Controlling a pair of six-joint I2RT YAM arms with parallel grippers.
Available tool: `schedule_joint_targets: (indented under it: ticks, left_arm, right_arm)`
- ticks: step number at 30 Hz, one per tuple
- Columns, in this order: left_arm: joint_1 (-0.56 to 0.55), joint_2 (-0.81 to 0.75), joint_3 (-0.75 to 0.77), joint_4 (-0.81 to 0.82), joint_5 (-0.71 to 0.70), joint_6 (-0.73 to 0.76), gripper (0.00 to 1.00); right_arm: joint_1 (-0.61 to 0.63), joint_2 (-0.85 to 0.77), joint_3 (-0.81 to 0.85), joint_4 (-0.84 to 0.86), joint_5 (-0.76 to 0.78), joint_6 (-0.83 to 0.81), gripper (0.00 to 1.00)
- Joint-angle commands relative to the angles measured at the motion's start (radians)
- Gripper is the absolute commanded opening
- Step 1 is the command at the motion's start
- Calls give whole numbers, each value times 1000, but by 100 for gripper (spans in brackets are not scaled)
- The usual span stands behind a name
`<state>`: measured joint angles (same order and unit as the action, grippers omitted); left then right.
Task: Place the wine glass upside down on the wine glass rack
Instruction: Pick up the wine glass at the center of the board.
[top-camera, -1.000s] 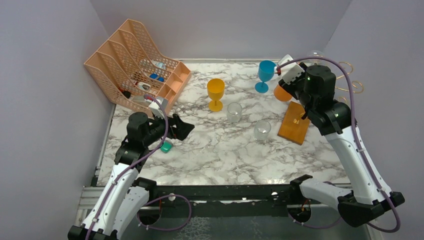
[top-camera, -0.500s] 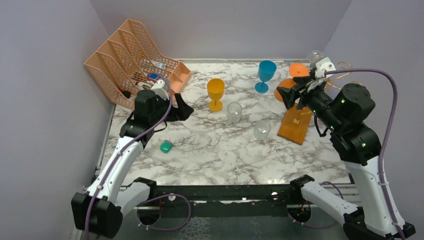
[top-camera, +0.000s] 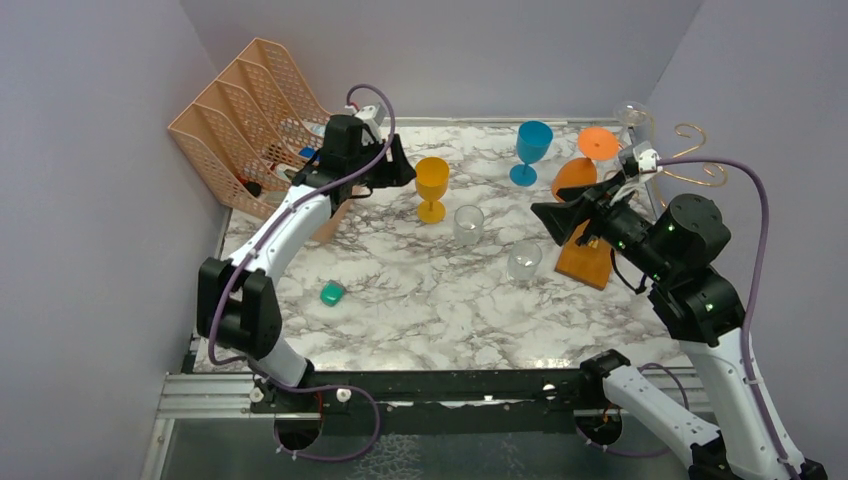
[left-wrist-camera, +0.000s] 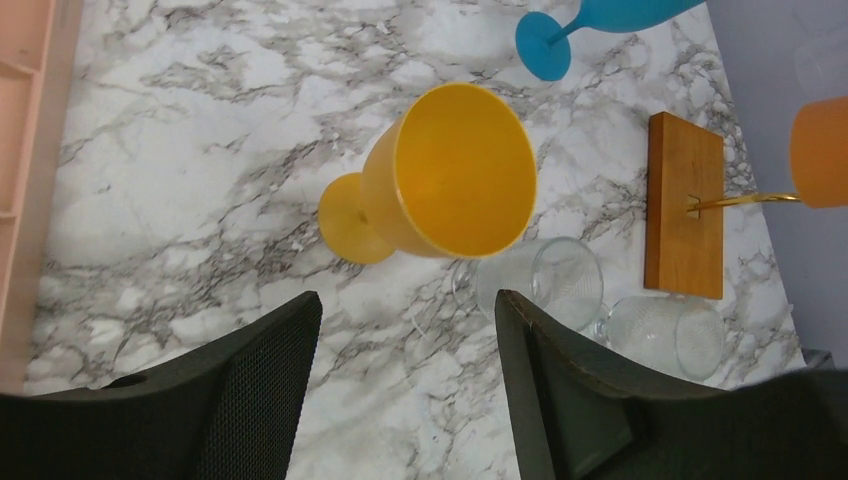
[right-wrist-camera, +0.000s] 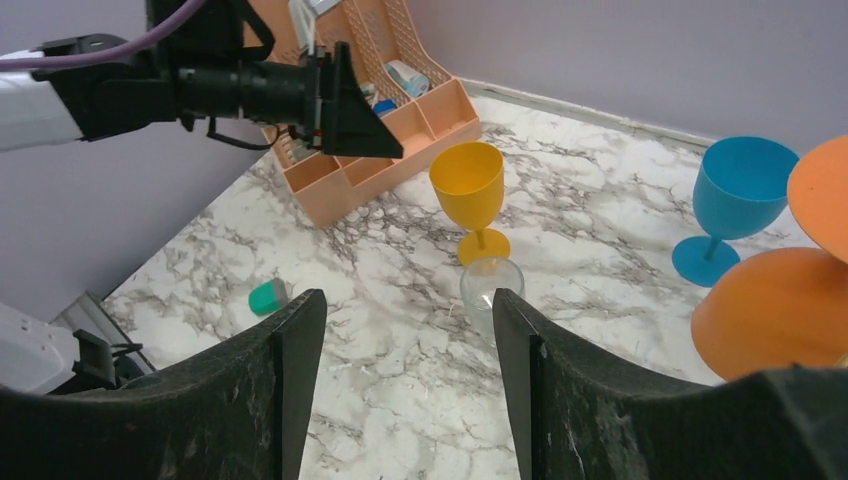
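The marble table carries everything, with the arms reaching in from its near edge. At its far left corner stands a peach file organiser, which has no part in this job.

On the right side is the wine glass rack. Its flat wooden base lies on the marble and its gold wire arms curl out above, so a glass can hang from them by its foot. An orange glass already hangs there upside down, foot up and bowl down.

The left arm stretches far across the table. The left gripper has its fingers spread with nothing between them. It hovers just beside the yellow wine glass, which stands upright near the middle of the far half, well apart from the rack. The wrist view frames that glass between the fingers, so it looks like the one to be picked up.

The right gripper is also spread and empty. It is held above the table just in front of the rack, probably waiting to take the glass over.

A blue glass stands upright near the rack, and two clear glasses sit between the yellow one and the wooden base. A small teal object lies alone at the near left.
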<state>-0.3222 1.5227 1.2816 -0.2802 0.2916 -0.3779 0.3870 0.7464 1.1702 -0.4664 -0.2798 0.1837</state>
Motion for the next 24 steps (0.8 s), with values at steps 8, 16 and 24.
schedule_joint_targets:
  ticks: [8, 16, 24]
  left_arm:
    - [-63, 251, 238, -19, -106, -9, 62]
    - [-74, 326, 281, -69, -115, 39, 52]
    - [-81, 325, 300, -130, -179, 101, 20]
  right_arm:
    - [4, -3, -6, -72, -22, -21, 65]
    - [3, -8, -19, -69, -3, -30, 65]
    - [4, -15, -46, -52, 14, -21, 65]
